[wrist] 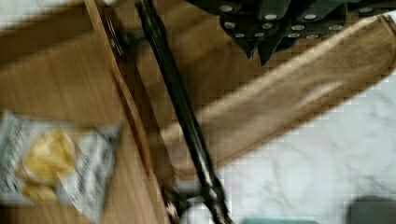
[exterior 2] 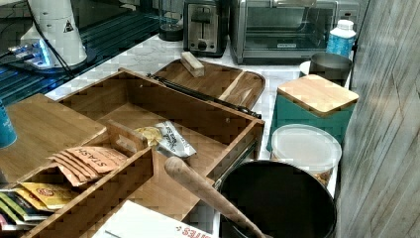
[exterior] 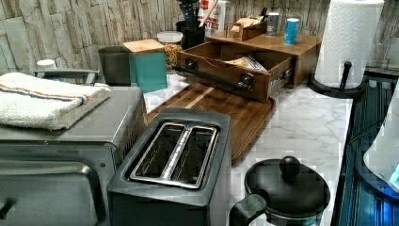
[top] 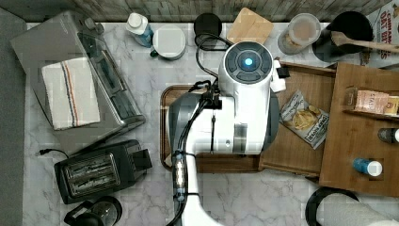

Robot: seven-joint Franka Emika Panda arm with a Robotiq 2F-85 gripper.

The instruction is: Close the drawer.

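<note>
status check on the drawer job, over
Gripper above the serving tray, near the drawer's black handle, holding nothing. Drawer pulled fully out, chip bag inside. Nothing blocking its path back.

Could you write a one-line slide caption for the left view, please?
Open drawer holding a snack bag, pulled out over the serving tray, toaster in front.

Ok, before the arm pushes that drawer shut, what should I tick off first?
1. Medium-brown wooden drawer pulled out of the rack: ok, open.
2. Grey-and-yellow chip bag lying flat below the drawer walls: ok.
3. Black bar handle on the drawer front free of obstructions: ok.
4. Dark wooden serving tray in front of the drawer, below its travel: ok.
5. Gripper well above the handle, on the tray side: ok.
6. Gripper touching the drawer front: no.
</note>
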